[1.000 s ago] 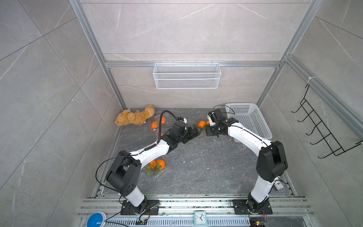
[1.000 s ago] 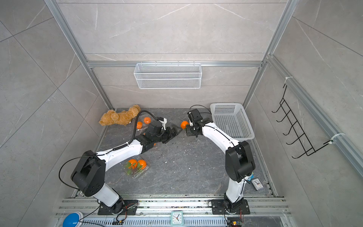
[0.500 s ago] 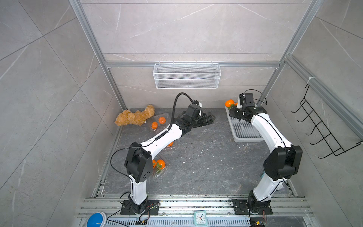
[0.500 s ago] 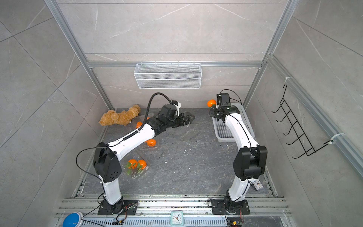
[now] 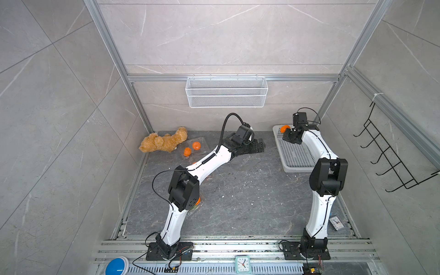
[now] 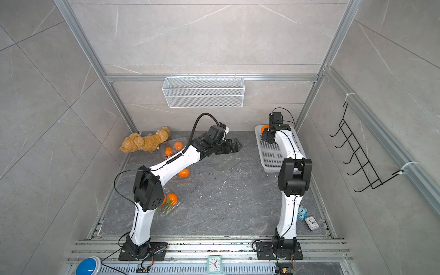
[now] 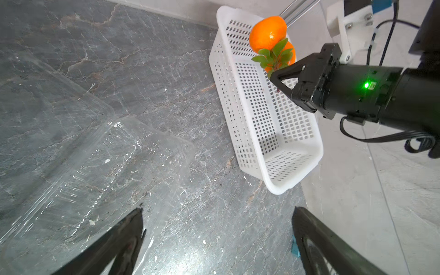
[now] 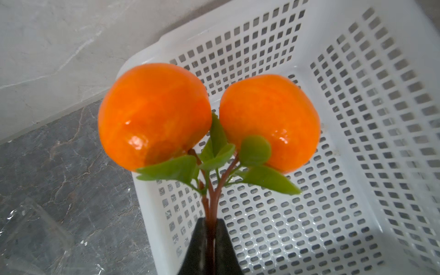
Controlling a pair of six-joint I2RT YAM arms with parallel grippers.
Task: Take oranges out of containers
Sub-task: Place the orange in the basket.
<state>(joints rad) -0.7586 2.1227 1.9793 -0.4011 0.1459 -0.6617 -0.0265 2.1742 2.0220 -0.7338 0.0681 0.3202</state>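
Clear thin-plastic clamshell box (image 6: 173,140) near the desk's (image 6: 226,202) back-left corner holds two glossy round oranges (image 6: 178,145); we judge them light, slick. The left gripper (image 7: 217,214) gapes above an empty box (image 7: 107,166). The right gripper (image 8: 210,228) pinches a twin-orange sprig's (image 8: 154,114) stem (image 8: 212,204), the surest hold, over the white perforated basket (image 8: 146,202).

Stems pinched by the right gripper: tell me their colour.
Reddish-brown stems, with green leaves branching off; clearest in the right wrist view.

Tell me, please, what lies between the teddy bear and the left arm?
A clear container holding two oranges lies there, as both top views show.
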